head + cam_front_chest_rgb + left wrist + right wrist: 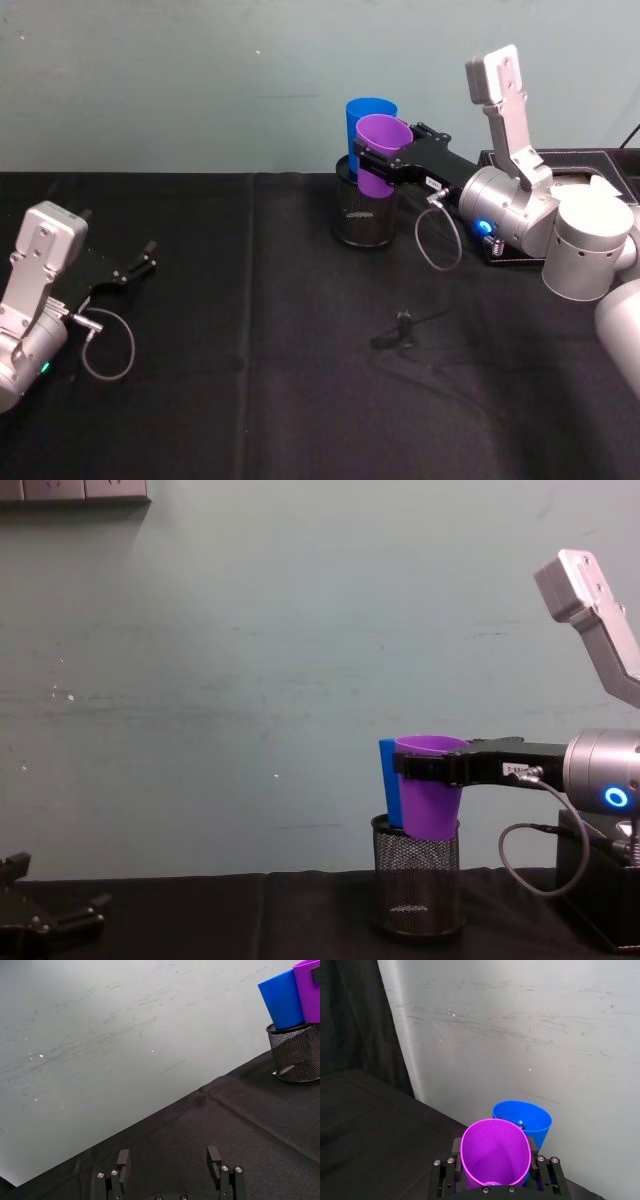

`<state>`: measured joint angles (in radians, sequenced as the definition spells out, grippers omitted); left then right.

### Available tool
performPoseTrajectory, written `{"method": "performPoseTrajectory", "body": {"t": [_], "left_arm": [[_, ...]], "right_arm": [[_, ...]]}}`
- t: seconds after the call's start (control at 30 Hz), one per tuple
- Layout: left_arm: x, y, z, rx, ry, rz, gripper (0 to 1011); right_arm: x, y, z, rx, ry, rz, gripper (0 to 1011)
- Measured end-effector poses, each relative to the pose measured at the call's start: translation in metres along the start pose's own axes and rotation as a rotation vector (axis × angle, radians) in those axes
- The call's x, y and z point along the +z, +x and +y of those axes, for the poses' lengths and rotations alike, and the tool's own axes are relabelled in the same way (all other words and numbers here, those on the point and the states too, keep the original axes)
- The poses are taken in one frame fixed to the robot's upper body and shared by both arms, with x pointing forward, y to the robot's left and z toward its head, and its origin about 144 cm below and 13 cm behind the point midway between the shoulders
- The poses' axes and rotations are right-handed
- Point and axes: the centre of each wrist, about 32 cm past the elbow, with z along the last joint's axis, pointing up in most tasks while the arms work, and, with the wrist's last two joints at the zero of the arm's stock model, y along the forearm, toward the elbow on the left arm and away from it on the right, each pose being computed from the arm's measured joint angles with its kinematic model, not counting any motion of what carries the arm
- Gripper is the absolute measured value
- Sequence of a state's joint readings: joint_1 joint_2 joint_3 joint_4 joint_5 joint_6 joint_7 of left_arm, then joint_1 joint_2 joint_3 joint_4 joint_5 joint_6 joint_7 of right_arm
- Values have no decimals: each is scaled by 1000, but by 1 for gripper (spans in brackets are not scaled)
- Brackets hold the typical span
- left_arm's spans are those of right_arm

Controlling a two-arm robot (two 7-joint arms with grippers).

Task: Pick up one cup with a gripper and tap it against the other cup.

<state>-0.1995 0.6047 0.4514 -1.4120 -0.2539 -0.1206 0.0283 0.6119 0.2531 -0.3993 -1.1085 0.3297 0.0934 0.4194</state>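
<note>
The right gripper [378, 165] is clamped on the purple cup [384, 138], holding it raised over the mesh cylinder [362, 222] at the table's [250, 400] far edge, just beside the blue cup [360, 115] standing in that cylinder. Pickup is judged complete; the cups look at or near contact, but a touch cannot be confirmed. The left gripper [137, 268] lies idle, fingers spread, near the left edge.

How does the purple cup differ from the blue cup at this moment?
Colour: the purple cup is purple, the blue cup bright blue. Hold: the right gripper is shut on the purple cup, while nothing grips the blue cup. Place: the purple cup is nearer the robot; the blue cup stands behind it, toward the wall. Both are plain tapered tumblers, upright, at the black mesh holder. The left gripper rests open at far left.
</note>
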Motion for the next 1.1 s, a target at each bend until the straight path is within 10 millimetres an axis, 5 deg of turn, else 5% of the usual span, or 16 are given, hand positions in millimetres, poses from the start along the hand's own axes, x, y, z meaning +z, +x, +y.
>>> {"method": "performPoseTrajectory", "body": {"t": [1.1], "left_arm": [[0,0,0,0,0,0,1000]], "right_arm": [[0,0,0,0,0,0,734]]}}
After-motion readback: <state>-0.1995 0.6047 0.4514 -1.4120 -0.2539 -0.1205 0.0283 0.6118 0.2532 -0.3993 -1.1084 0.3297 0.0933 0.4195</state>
